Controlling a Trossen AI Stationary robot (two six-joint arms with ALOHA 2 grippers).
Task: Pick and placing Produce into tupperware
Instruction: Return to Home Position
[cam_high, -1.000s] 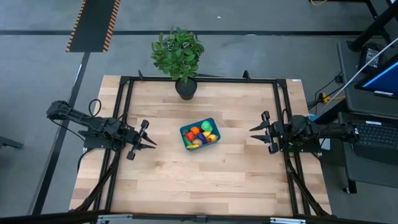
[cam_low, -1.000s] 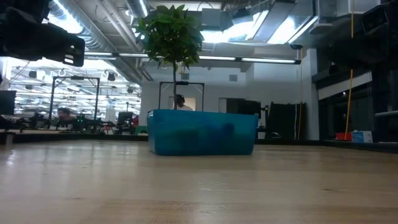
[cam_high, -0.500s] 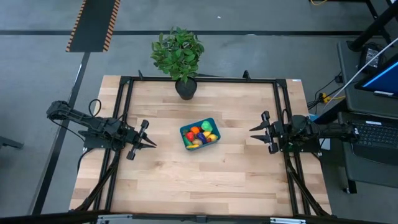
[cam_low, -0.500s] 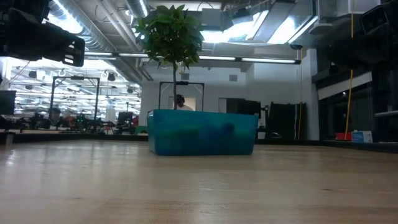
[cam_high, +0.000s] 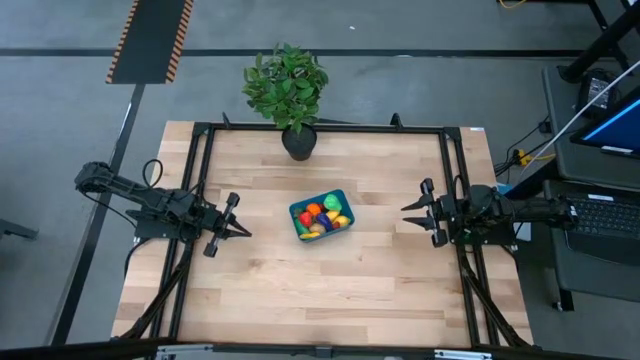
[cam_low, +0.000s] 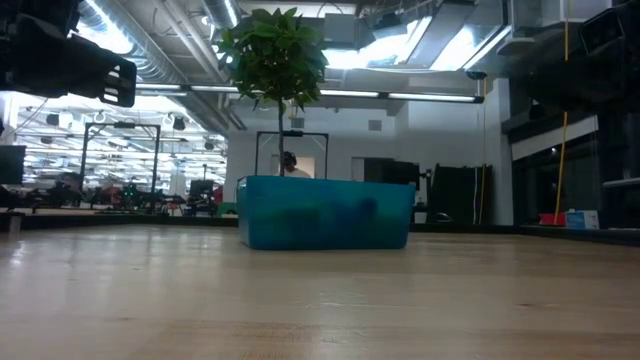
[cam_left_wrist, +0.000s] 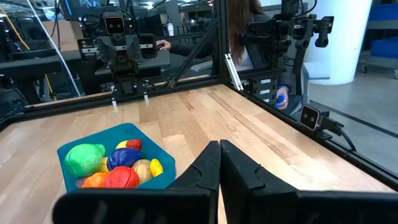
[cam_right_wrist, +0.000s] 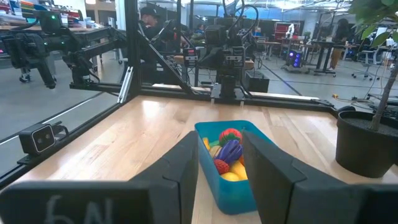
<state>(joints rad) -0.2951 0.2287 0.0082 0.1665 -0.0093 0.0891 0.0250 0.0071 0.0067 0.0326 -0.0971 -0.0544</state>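
The teal tupperware (cam_high: 321, 215) sits flat on its base at the middle of the table, also in the low view (cam_low: 325, 212). Inside it lies the produce (cam_left_wrist: 118, 167): a green, a red, a purple, an orange and yellow pieces, also in the right wrist view (cam_right_wrist: 227, 155). My left gripper (cam_high: 245, 230) hovers to the container's left with its fingers shut and empty (cam_left_wrist: 219, 149). My right gripper (cam_high: 404, 215) hovers to its right, open and empty (cam_right_wrist: 219, 140). Both point at the container from a distance.
A leafy potted plant (cam_high: 288, 85) stands in a dark pot (cam_high: 299, 143) at the table's far edge, behind the container. Black frame rails (cam_high: 320, 127) border the table's far, left and right sides. Bare wood (cam_high: 320, 290) lies near the front edge. People show in the room beyond.
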